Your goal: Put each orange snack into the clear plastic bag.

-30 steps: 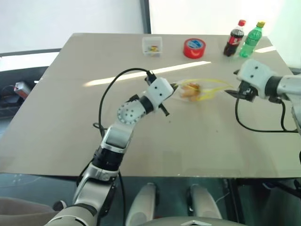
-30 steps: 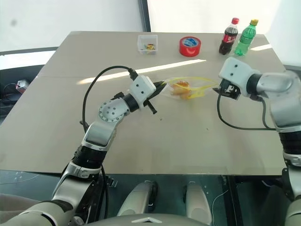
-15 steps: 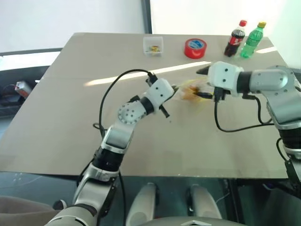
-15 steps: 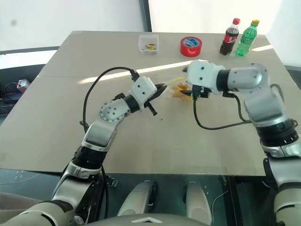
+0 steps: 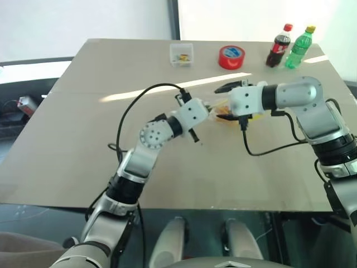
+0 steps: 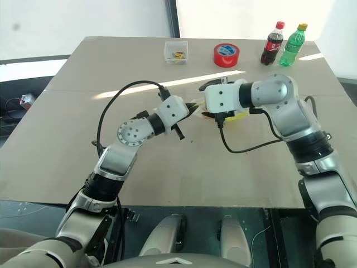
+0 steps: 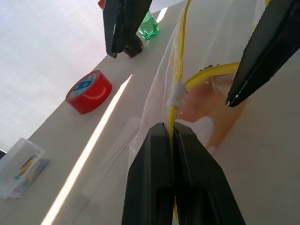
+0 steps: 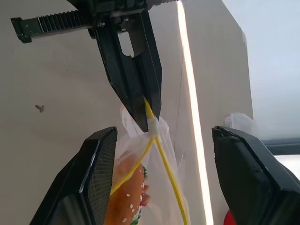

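Item, left: the left gripper (image 7: pixel 173 136), two black fingers pressed together on the yellow drawstring cord of the thin clear plastic drawstring bag (image 8: pixel 157 154), by which one corner of the bag's mouth is held up above the beige table (image 5: pixel 72 139). Item, centre: the bag itself, hanging between the two grippers over the middle of the table; an orange-brown bun-like snack with pale seeds and a green edge (image 8: pixel 127 199) is seen through the film, already inside, below the yellow cord. A second snack cannot be made out with certainty. Item, right: the right gripper (image 8: pixel 161 154), its two black fingers held wide apart, one on either side of the bag's mouth and nothing clamped between them. Item, far edge, well apart from the work: a small clear square box (image 5: pixel 181 54), a red tape roll (image 5: pixel 231 57), a dark cola bottle (image 5: pixel 278 46) and a green bottle (image 5: pixel 298 47). Risks, as judged: the cord is pinched at a single narrow point, so a tug from the right side could strip the cord out of the left fingers and the bag be dropped. If only one layer is caught by the right fingers, the mouth could be pulled wider rather than closed, and the snack tipped out. The snack lies close under the cord and could be crushed.
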You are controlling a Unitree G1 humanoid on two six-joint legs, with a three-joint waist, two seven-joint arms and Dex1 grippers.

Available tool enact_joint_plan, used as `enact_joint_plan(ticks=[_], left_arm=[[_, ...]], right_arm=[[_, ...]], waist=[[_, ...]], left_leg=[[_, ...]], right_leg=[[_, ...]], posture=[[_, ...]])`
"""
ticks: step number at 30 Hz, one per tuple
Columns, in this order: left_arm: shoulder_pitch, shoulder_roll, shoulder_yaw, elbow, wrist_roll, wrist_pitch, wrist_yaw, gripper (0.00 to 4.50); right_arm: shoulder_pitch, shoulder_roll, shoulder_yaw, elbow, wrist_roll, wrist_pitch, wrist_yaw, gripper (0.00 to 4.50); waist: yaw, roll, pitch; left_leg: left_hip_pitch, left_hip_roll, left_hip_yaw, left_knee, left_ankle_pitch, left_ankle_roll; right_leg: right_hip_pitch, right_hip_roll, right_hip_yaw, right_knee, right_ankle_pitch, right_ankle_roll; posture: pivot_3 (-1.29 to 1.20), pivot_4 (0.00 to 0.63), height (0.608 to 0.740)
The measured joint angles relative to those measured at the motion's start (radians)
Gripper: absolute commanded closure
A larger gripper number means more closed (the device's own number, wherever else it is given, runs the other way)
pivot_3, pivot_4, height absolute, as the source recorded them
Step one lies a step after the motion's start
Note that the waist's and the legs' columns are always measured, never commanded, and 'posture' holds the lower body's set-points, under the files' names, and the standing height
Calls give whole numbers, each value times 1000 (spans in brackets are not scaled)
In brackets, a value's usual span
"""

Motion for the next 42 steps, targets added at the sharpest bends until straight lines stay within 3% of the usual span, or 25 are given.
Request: enact_joint_plan(ticks=[8, 11, 14, 39, 40, 42], left_arm=[[-10, 23, -7, -22, 11, 0, -18, 4500], [-9, 30, -7, -31, 12, 0, -23, 4500], [-9, 37, -7, -34, 12, 1, -30, 4500], [-10, 44, -7, -40, 21, 7, -34, 4500], [-10, 44, -7, -40, 21, 7, -34, 4500], [-9, 44, -7, -39, 22, 7, -34, 4500]], right_arm=[[-3, 11, 1, 9, -34, -71, -1, 1225], [-3, 27, 1, 9, -35, -84, -2, 2013], [-3, 37, 3, 9, -39, -87, 0, 3408], [-3, 22, 11, 31, -71, -92, 24, 3408], [-3, 22, 11, 32, -71, -93, 24, 3953], [-3, 21, 10, 32, -72, -94, 21, 4390]], waist=[[-1, 0, 0], [-2, 0, 0], [-1, 0, 0], [-1, 0, 0], [-1, 0, 0], [-1, 0, 0]], left_leg=[[0, 0, 0, 0, 0, 0], [0, 0, 0, 0, 0, 0], [0, 0, 0, 0, 0, 0], [0, 0, 0, 0, 0, 0], [0, 0, 0, 0, 0, 0], [0, 0, 0, 0, 0, 0]], right_leg=[[0, 0, 0, 0, 0, 0], [0, 0, 0, 0, 0, 0], [0, 0, 0, 0, 0, 0], [0, 0, 0, 0, 0, 0], [0, 0, 0, 0, 0, 0], [0, 0, 0, 0, 0, 0]], posture=[[0, 150, 740], [0, 150, 740], [0, 150, 740], [0, 150, 740], [0, 150, 740], [0, 150, 740]])
